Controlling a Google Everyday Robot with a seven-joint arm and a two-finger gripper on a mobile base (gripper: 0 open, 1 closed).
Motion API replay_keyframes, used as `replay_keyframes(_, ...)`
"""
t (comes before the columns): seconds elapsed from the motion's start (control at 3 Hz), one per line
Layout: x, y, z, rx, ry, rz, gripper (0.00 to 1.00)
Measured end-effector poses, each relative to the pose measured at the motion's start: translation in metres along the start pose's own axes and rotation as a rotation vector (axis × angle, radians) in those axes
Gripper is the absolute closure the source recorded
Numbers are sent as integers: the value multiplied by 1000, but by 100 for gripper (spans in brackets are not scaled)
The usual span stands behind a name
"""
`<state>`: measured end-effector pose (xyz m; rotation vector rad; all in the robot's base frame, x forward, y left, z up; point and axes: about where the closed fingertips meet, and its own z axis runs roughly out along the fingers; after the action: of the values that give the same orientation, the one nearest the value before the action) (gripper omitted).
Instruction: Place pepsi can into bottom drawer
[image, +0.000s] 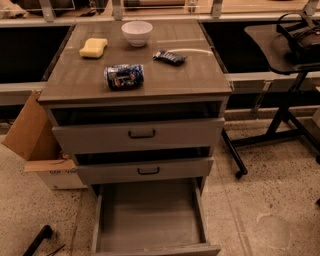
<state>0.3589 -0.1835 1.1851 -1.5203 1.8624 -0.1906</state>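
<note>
**Pepsi can lies on top of the cabinet; bottom drawer stands open**

At the far left, an open brown cardboard box (29, 134) leans against the side of a grey metal cabinet (220, 107) with 3 drawers. In the bottom left corner, on the speckled stone floor (265, 190), lies a dark slanted bar. The robot's gripper is out of view. Whether it is open or closed cannot be told. It is well apart from the can and holds nothing visible.

On the cabinet's flat top, from left to right, are a yellow rectangular sponge (93, 47), the small dark-blue pepsi can (124, 77) lying on its side near the front edge, a white round bowl (137, 33) at the back, and a flat dark snack packet (169, 57).

Below the top, the 2 shallower grey drawers with black handles, the top drawer (175, 136) and the middle drawer (185, 169), each sit slightly ajar. The bottom drawer (150, 215) is pulled far out, showing a plain grey floor.

To the right stands a black pedestal side table (272, 47) with a dark bag (302, 35) on it.
</note>
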Motion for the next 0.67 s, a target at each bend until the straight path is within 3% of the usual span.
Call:
replay_keyframes(0.33,-8,1,30,-22,-46,-33,0)
replay_keyframes(0.67,-7,9,80,-102,-73,-43,0)
